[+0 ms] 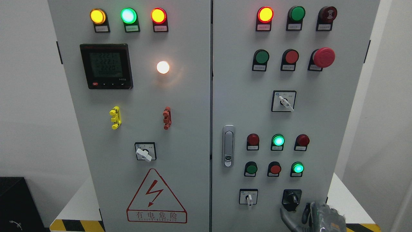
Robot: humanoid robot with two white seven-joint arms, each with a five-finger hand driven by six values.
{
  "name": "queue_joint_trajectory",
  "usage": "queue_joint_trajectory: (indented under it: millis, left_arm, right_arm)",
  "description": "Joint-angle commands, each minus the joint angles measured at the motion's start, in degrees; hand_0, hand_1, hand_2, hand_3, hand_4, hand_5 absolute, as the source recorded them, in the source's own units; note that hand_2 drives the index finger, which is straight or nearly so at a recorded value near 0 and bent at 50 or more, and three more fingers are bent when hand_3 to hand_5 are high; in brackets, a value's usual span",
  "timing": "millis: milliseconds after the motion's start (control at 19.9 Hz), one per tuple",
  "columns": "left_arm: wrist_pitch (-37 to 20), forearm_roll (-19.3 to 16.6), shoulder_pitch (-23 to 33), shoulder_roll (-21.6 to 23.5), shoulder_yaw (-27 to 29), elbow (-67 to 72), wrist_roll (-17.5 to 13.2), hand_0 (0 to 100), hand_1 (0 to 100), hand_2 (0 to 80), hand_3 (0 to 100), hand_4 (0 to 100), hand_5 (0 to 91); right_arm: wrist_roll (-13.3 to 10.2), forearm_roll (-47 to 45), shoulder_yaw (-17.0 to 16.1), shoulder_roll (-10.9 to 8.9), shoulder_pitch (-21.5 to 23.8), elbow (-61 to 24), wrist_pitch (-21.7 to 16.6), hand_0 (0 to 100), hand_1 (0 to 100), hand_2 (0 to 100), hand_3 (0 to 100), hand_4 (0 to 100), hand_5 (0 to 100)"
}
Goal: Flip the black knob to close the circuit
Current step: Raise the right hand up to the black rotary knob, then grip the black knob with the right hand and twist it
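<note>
Right hand [317,216] sits just below the black knob [292,198], fingers loosely curved, grasping nothing. Pinch your fingertips squarely around its handle (bottom right of the cabinet [206,96]) before turning.

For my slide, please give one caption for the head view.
Right robot hand reaches up toward the black knob low on the grey cabinet.

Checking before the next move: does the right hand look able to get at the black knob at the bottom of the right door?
Probably yes. The right hand sits just below and right of the black knob, and nothing stands between them.
</note>
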Motion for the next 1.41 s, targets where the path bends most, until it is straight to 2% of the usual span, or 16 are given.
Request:
queue_joint_trajectory:
  millis: [0,1355]
  left_arm:
    - [0.06,0.00,0.00,0.00,-1.23,0.79,-0.02,12,56,0.0,0,0,0.0]
    - [-0.03,0.00,0.00,0.00,-1.23,0.79,-0.02,12,56,0.0,0,0,0.0]
  right_arm:
    - [0.03,0.19,-0.98,0.01,-0.76,0.89,0.03,0,14,80,94,78,81]
    - [-0.06,0.89,-4.85,0.01,-1.73,3.18,0.56,0,15,79,94,77,80]
